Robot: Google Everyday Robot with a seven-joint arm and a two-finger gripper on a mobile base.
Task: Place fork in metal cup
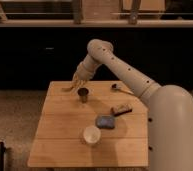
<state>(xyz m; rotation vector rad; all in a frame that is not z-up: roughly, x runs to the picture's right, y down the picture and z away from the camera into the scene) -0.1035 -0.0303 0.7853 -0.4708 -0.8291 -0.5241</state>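
The metal cup (83, 94) is a small dark tumbler standing upright near the back of the wooden table (60, 125). My gripper (75, 81) hangs from the arm just left of and above the cup, over the table's back left part. A slender tan fork (68, 89) shows right at the gripper's tip, pointing down-left, a little left of the cup. I cannot tell whether the fork is held or lies on the table.
A dark and tan utensil (117, 88) lies at the back right. A brown bar-like object (121, 109), a blue-grey object (105, 121) and a cream-white round cup (91, 134) sit in the middle and front. My arm's large white body (172, 130) fills the right side.
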